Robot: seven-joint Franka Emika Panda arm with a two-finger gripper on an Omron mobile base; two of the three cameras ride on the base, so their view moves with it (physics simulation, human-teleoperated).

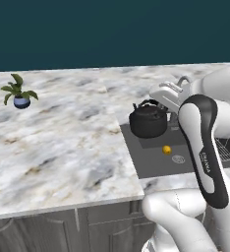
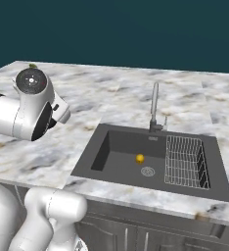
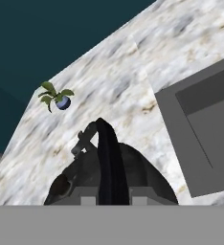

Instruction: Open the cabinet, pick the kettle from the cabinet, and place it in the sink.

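Teal wall behind, white-and-tan marble tabletop (image 1: pixel 58 147) running wide, low grey doors under its front edge. Small potted plant (image 1: pixel 19 93) far off at 10 o'clock in the left base view; same plant (image 3: pixel 56 98) at 10 o'clock in the hand view.

Sink (image 2: pixel 121 164) set into the marble, gooseneck faucet (image 2: pixel 154 105) at its back rim, wire rack (image 2: pixel 184 161) in its right half, small yellow object (image 2: pixel 140 158) on the basin floor beside the drain.

Kettle (image 1: pixel 148 120) seen in the left base view over the sink's back-left corner, toward 12 o'clock of the yellow object. Whether carried or already resting: cannot tell from that angle. In the hand view, kettle (image 3: pixel 109 177) pressed right up under the camera, arched handle running straight up from 6 toward 12 o'clock between where the tips should rise. Pincer (image 3: pixel 106 198) apparently clenched round that handle; tips themselves hidden, so grasp judged, not seen.

Key relation: in the hand view, sink basin (image 3: pixel 205 139) lies at 3 o'clock of the kettle, with the marble below it, which suggests the kettle hangs over or just short of the left rim. Likely next: shift toward 3 o'clock, then lower. Risk: kettle belly clipping the rim, or landing on the yellow object.
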